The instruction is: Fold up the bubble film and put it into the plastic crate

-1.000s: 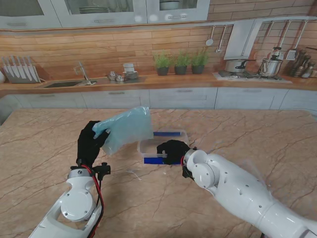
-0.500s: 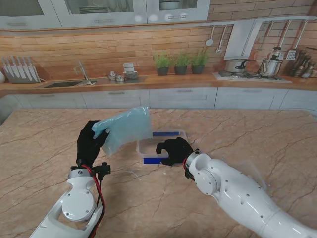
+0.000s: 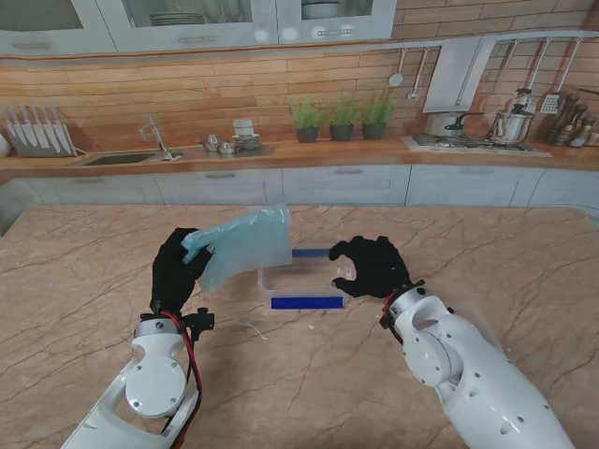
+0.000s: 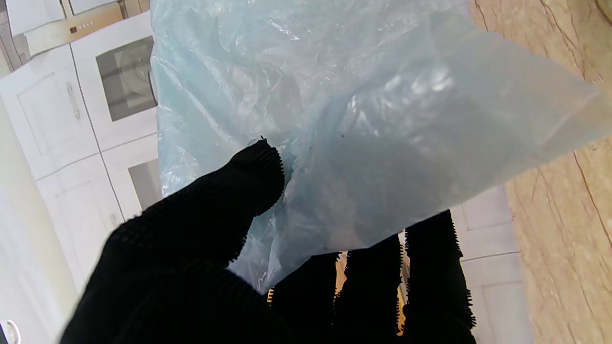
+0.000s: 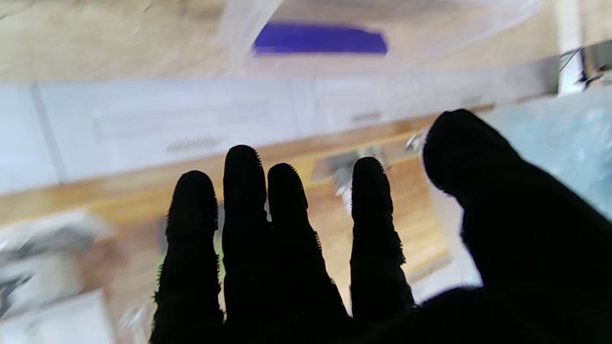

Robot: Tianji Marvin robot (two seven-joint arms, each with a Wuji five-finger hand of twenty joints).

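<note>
The pale blue bubble film (image 3: 242, 242) hangs folded in the air, pinched by my left hand (image 3: 177, 269), just left of the crate. In the left wrist view the film (image 4: 363, 119) is held between the black thumb and the fingers (image 4: 430, 277). The clear plastic crate (image 3: 306, 276) with blue handles stands on the table between my hands. My right hand (image 3: 372, 266) hovers at the crate's right end, fingers spread and holding nothing. The right wrist view is blurred; it shows the spread fingers (image 5: 287, 215), a blue crate handle (image 5: 319, 39) and a piece of the film (image 5: 564, 138).
The marble table (image 3: 84, 262) stretches to both sides. Behind it runs a kitchen counter with a sink (image 3: 126, 157), potted herbs (image 3: 342, 120) and a stove with pots (image 3: 473, 126).
My right hand has lifted away from the crate's near edge and moved right, opening its fingers. My left hand has shifted the film slightly toward the crate.
</note>
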